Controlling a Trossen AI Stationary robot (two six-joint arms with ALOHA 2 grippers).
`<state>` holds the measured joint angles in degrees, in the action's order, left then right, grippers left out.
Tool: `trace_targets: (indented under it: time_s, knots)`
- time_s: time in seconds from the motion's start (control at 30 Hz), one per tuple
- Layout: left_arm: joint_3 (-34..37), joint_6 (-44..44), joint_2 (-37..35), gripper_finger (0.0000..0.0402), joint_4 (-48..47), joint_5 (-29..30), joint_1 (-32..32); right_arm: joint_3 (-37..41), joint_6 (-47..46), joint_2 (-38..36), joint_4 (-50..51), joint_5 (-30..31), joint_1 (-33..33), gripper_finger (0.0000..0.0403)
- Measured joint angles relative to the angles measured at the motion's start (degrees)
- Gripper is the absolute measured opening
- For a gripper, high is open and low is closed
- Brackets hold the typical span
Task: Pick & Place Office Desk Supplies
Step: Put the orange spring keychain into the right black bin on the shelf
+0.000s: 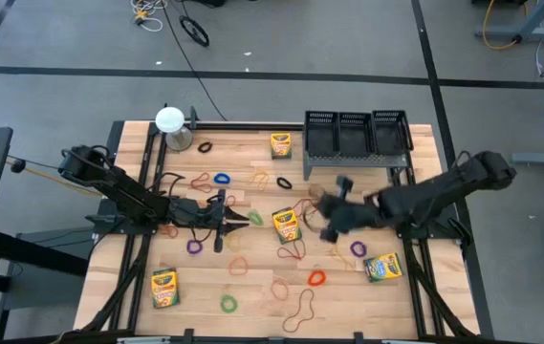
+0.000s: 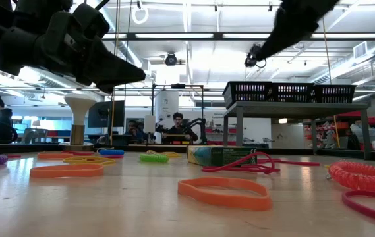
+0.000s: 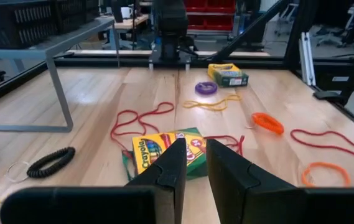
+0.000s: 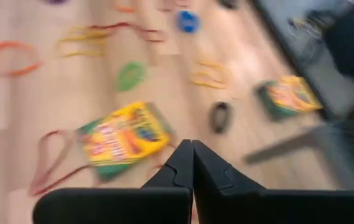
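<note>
The table (image 1: 252,287) has bare wood along its near edge, between a crayon box (image 1: 163,287) at the near left and another crayon box (image 1: 382,268) at the near right; only a few bands lie there. The rack (image 1: 356,134) stands on legs at the far right edge, and its three compartments look empty as far as the high view shows. A white round-topped object (image 1: 170,121) stands at the far left corner.

A third crayon box (image 1: 287,224), yellow and green, lies flat mid-table, in front of the rack, with a red band (image 3: 140,118) looped beside it. A fourth box (image 1: 281,145) lies just left of the rack. Thin bands in red, orange (image 2: 225,193), purple, blue, green and black are scattered around the middle box.

The left tool (image 3: 192,168), left of the middle box, has its fingers slightly apart, holding nothing visible. The right tool (image 4: 192,163), raised above the table in front of the rack, is pressed together and empty.
</note>
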<state>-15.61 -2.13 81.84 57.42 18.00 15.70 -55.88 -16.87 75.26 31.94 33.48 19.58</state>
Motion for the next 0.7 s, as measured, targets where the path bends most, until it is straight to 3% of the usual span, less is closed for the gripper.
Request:
trace_targets:
  time_s: [0.13, 0.3, 0.57, 0.7]
  knots:
    - [0.0, 0.0, 0.0, 0.0068, 0.1, 0.0, 0.0, 5.2, 0.5, 1.0, -6.5, -0.3, 7.0, 0.0011]
    - [0.0, 0.0, 0.0, 0.0068, 0.8, 0.0, 0.0, 7.0, -4.2, 2.4, -6.4, 0.5, 13.3, 0.0020]
    - [0.0, 0.0, 0.0, 0.0068, 2.2, 0.0, -0.6, 4.2, -10.2, 11.7, -6.2, -1.2, 20.0, 0.0025]
    - [0.0, 0.0, 0.0, 0.0068, 2.4, 0.0, -0.8, -0.2, -12.3, 18.8, -6.0, -5.1, 21.0, 0.0053]
